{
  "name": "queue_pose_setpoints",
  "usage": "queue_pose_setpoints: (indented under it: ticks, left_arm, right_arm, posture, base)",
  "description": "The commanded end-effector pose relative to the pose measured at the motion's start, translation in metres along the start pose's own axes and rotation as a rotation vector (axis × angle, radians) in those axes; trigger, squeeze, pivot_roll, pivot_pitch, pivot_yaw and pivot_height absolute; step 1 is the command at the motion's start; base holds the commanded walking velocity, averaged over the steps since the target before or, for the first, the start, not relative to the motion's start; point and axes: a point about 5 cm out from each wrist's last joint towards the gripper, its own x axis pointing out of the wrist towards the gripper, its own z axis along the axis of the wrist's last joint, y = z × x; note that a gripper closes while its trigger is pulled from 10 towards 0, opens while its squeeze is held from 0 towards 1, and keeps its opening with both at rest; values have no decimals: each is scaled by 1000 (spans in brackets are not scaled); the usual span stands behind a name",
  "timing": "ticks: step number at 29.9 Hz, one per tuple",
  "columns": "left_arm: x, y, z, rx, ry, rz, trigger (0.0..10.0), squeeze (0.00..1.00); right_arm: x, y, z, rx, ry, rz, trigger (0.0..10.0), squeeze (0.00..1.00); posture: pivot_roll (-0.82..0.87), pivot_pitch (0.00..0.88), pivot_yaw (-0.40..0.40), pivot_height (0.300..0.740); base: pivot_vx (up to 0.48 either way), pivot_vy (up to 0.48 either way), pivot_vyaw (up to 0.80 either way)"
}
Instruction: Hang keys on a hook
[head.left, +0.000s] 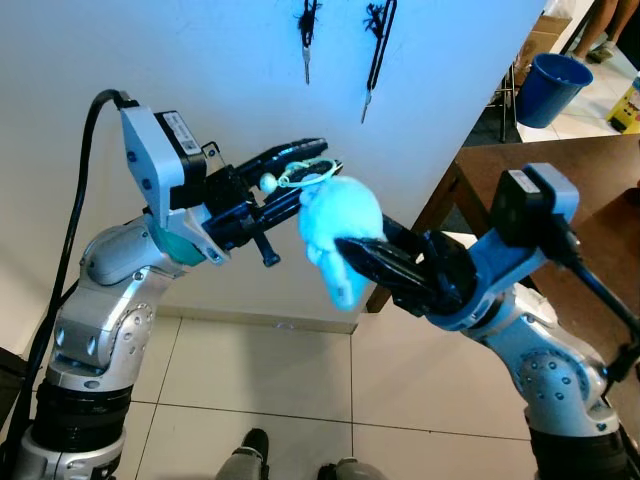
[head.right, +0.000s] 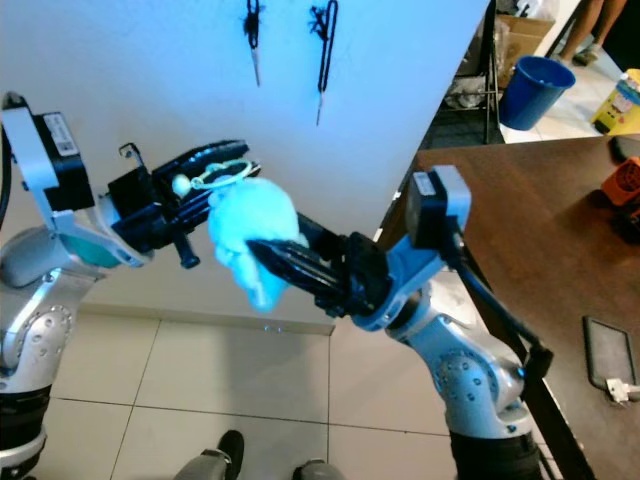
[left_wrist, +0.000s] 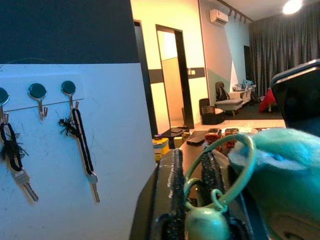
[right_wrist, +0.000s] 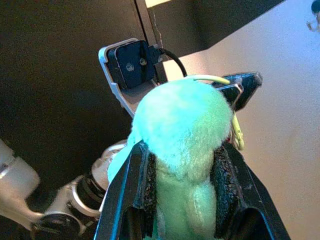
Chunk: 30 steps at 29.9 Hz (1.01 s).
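Observation:
A fluffy pale-blue plush keychain (head.left: 340, 228) with a light ring (head.left: 305, 174) and a small bell (left_wrist: 204, 223) is held by my right gripper in front of the white wall. My left gripper (head.left: 318, 158) is open around the ring end, just beside the plush. From the right, my right gripper (head.left: 352, 252) is shut on the plush body (right_wrist: 180, 125). High on the wall are round-headed hooks; one hook (left_wrist: 38, 93) is bare, and its neighbour (left_wrist: 68, 88) carries a key on a black loop (left_wrist: 82, 145).
Two black-looped keys (head.left: 307, 35) (head.left: 377, 50) hang on the wall above the grippers. A brown table (head.right: 540, 230) with a phone (head.right: 607, 355) stands close on the right. A blue bucket (head.left: 553, 88) and a person's legs (head.left: 600, 25) are at far right.

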Motion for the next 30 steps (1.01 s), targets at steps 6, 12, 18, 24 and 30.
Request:
queue_pose_setpoints:
  ticks: [6, 12, 18, 24, 30]
  left_arm:
    - [1, 0, 9, 21, -34, 11, 0, 0]
    - [1, 1, 9, 23, -33, 15, 0, 0]
    - [2, 2, 10, 32, -30, 18, 0, 0]
    - [2, 2, 11, 49, -24, 16, 0, 0]
    - [3, 4, 11, 114, 18, 15, 0, 0]
  right_arm:
    - [-6, 2, -12, 18, 95, -4, 10000, 0]
    - [-8, 1, -13, 3, 109, -27, 10000, 0]
    - [-12, -2, -19, -36, 174, -57, 10000, 0]
    - [-14, -5, -24, -73, 228, -79, 10000, 0]
    - [-23, -19, -24, -120, 279, -188, 10000, 0]
  posture:
    - [-44, 119, -18, 740]
    - [-47, 122, -17, 740]
    - [-49, 125, -15, 740]
    - [-48, 127, -14, 740]
    - [-45, 128, -17, 740]
  base:
    - [0, 0, 0]
    - [0, 0, 0]
    - [0, 0, 0]
    - [0, 0, 0]
    - [0, 0, 0]
